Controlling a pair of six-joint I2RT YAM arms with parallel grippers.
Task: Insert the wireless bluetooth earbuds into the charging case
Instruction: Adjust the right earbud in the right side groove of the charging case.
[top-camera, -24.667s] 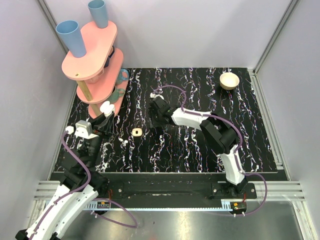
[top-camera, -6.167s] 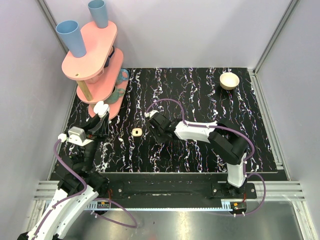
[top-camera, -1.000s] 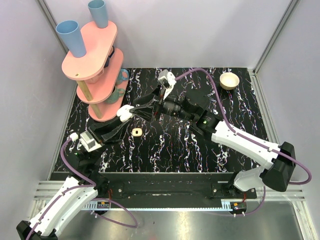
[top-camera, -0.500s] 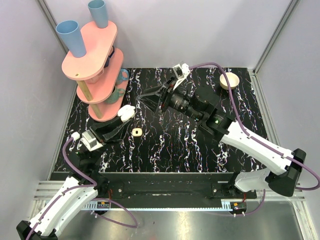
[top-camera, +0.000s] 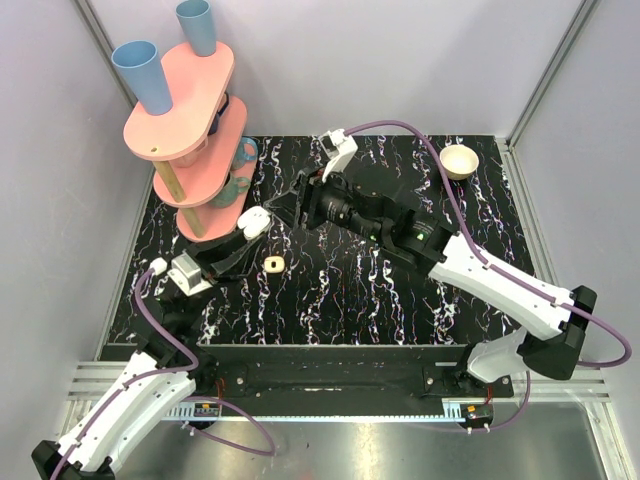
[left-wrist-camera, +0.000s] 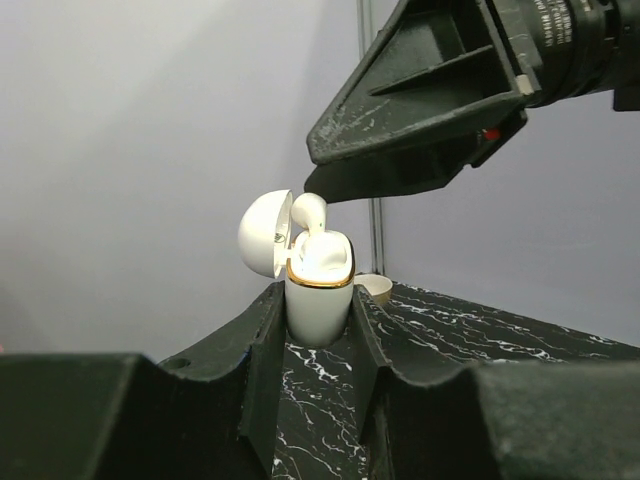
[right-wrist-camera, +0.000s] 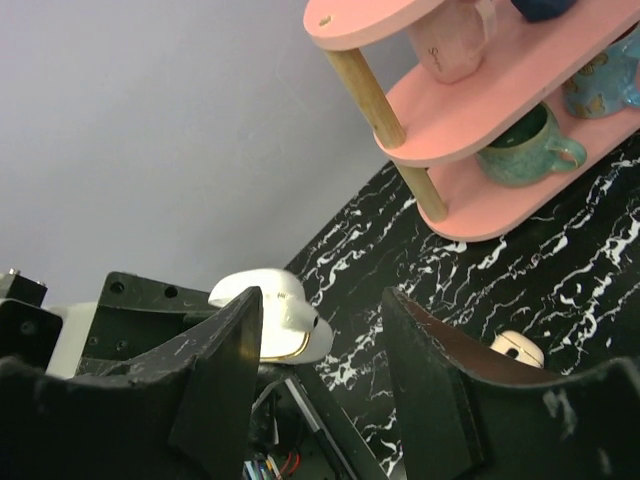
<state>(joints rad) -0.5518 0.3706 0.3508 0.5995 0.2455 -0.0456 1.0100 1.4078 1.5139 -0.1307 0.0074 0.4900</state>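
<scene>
Earbuds (left-wrist-camera: 320, 252) at open charging case (left-wrist-camera: 318, 302); right claw (right-wrist-camera: 322, 305) just above; pink rack (top-camera: 190, 120) behind.

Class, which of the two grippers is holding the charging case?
The left gripper: it is shut on the open white charging case; the right gripper hovers above it, jaws apart, holding nothing.

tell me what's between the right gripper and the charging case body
An earbud, poking up out of the open top of the charging case, right under the right gripper. The left wrist view shows it.
</scene>
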